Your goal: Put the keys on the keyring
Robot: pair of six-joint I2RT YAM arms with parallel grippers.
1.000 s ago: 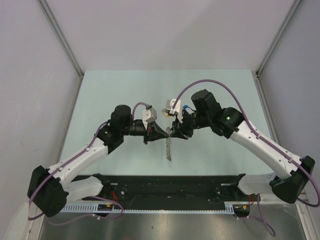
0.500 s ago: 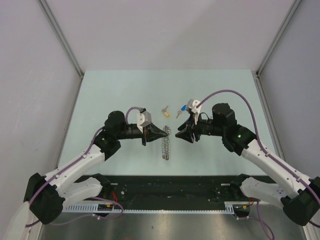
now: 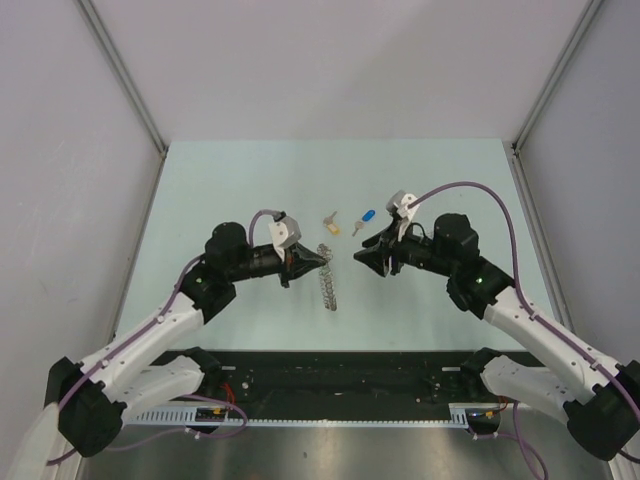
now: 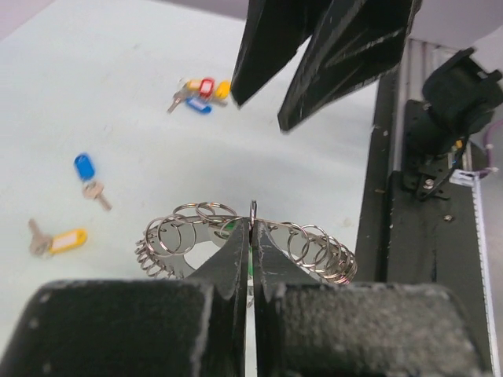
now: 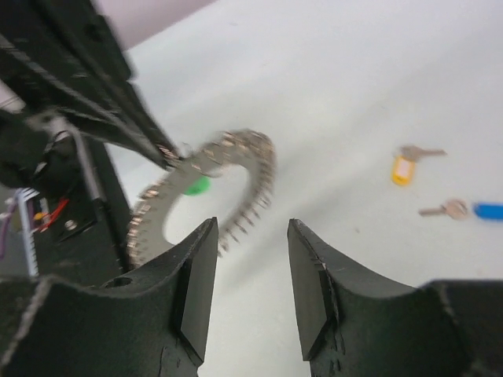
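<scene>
Now left fingers point(image 4: 252, 239) pinch the keyring point(image 4: 316, 248) — right fingers point(image 3: 364, 257) apart, nearby.

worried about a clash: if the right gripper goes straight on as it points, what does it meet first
Probably the keyring, held by the shut left gripper, straight ahead of the right gripper, whose jaws stand open; depth is unclear.

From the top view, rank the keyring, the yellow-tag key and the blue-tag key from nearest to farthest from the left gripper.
1. Keyring: pinched in the left gripper itself.
2. Yellow-tag key: on the table just beyond the fingertips.
3. Blue-tag key: farther right, beyond the right gripper.
</scene>
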